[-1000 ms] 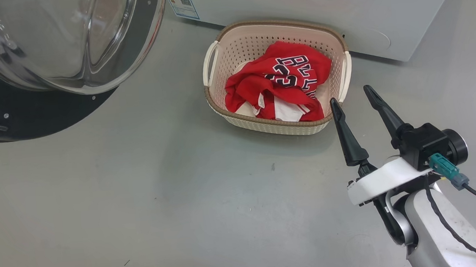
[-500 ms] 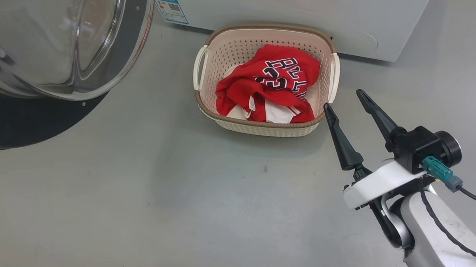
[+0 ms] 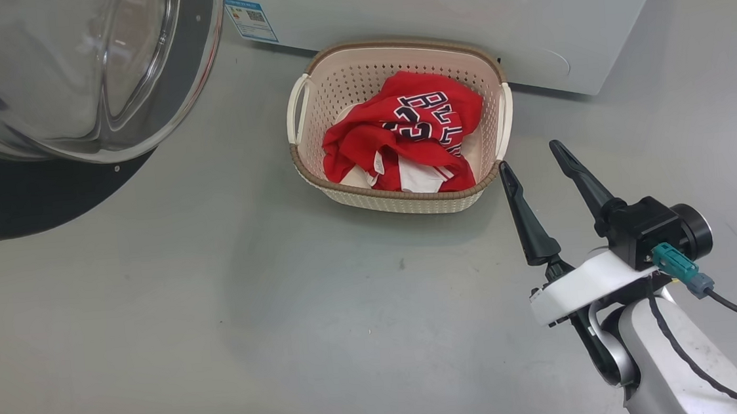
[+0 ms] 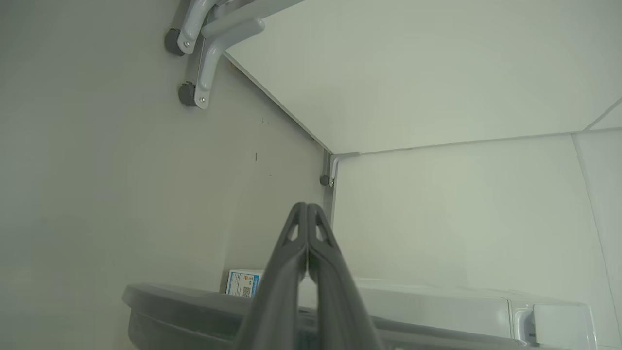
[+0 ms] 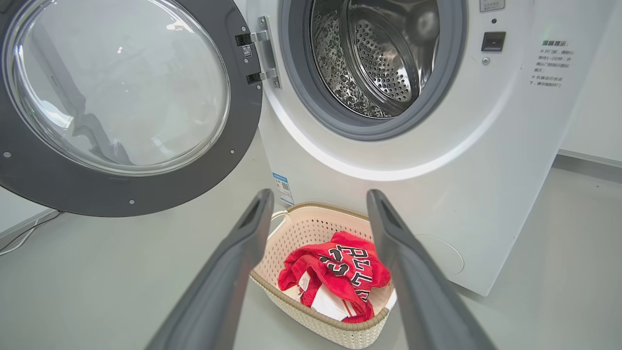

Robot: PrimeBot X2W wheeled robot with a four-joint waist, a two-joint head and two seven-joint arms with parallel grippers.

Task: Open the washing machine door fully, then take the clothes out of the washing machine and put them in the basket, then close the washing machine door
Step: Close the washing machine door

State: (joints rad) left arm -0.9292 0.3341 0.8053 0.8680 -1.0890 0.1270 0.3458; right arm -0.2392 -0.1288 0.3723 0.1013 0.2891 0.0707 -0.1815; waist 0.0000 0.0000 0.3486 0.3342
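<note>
We find the clothes [image 3: 402, 132] in the basket [image 3: 401, 204] | the basket on the floor [image 3: 219, 311], just before the washing machine [image 3: 459, 15] | the washing machine door [image 3: 68, 72] left of the drum [image 5: 379, 58], well left of the basket | our right gripper [image 3: 529, 155] near the basket's right side

The head camera looks steeply down on the floor [image 3: 220, 324] and basket [image 3: 401, 206]. The right wrist camera sits low and close, facing the washing machine [image 5: 486, 204]; both share basket and open door [image 5: 121, 197]. The left wrist camera looks past the blue label [image 4: 241, 284] toward white panels [image 4: 437, 73].
</note>
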